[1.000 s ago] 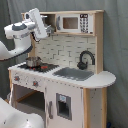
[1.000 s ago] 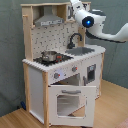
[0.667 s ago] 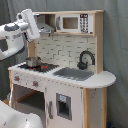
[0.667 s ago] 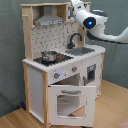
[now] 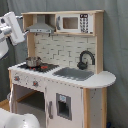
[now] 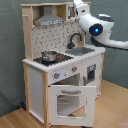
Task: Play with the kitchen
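Observation:
The kitchen [image 5: 100, 79] is a tall toy of pale wood and white panels, seen in both exterior views. A small metal pot [image 5: 33, 61] stands on its stove, beside the sink [image 5: 74, 73] and black faucet [image 5: 86, 59]. A grey hood [image 5: 41, 27] hangs above the stove. In the second exterior view the oven door [image 6: 67, 102] hangs open. My gripper [image 5: 18, 25] hovers high at the first exterior view's left, off the hood's side and touching nothing. In the second exterior view the gripper [image 6: 79, 7] sits by the kitchen's top corner.
A toy microwave [image 5: 75, 23] fills the upper shelf. Knobs [image 6: 56, 76] line the front panel under the stove. The kitchen stands on a wooden floor [image 6: 110, 107] before a grey curtain [image 5: 116, 45]. Part of the white arm [image 5: 20, 120] fills the first exterior view's lower left.
The gripper has drawn back from the hood toward the first exterior view's left. The kitchen and pot have not moved.

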